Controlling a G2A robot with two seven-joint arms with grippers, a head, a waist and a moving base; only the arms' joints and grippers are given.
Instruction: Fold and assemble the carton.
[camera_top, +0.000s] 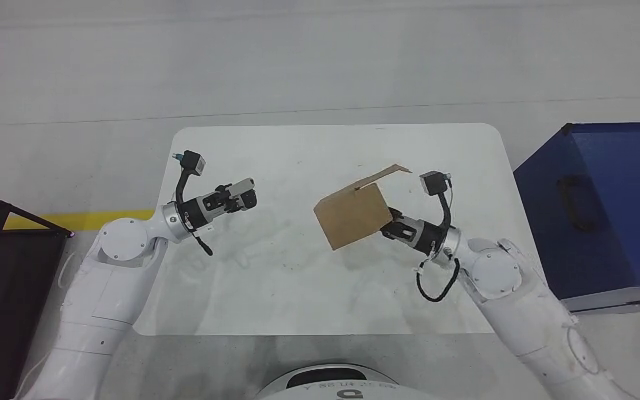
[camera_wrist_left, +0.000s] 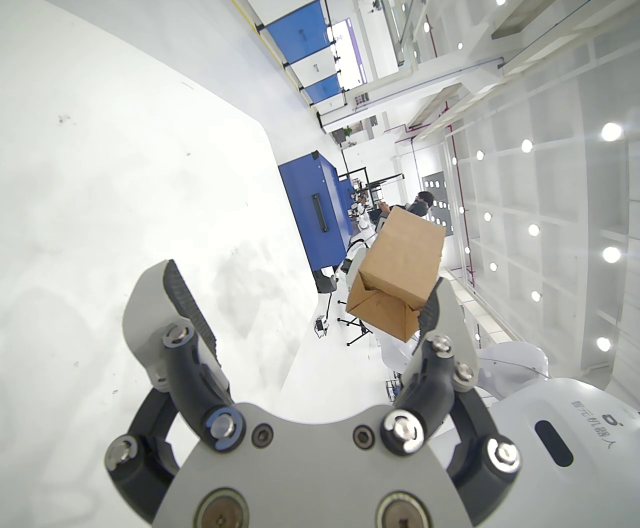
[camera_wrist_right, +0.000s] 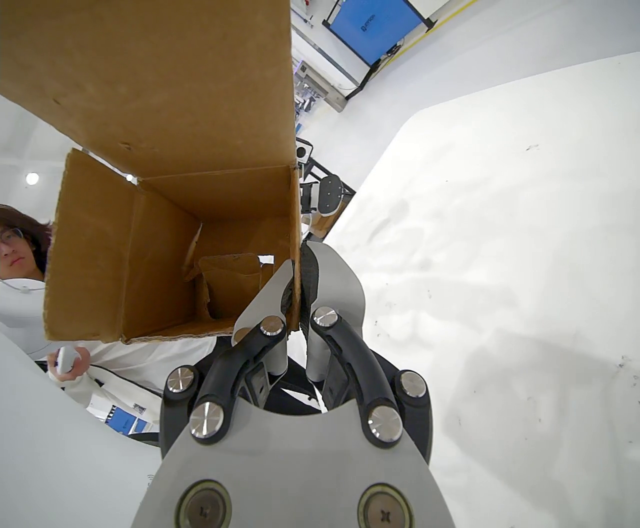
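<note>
White table, blue cabinet nearby

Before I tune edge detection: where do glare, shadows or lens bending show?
Left wrist view: round ceiling lamps flare, white grid wall bows. Right wrist view: brown cardboard carton is dim inside; soft shadows cross the white table. Top view: even light.
</note>
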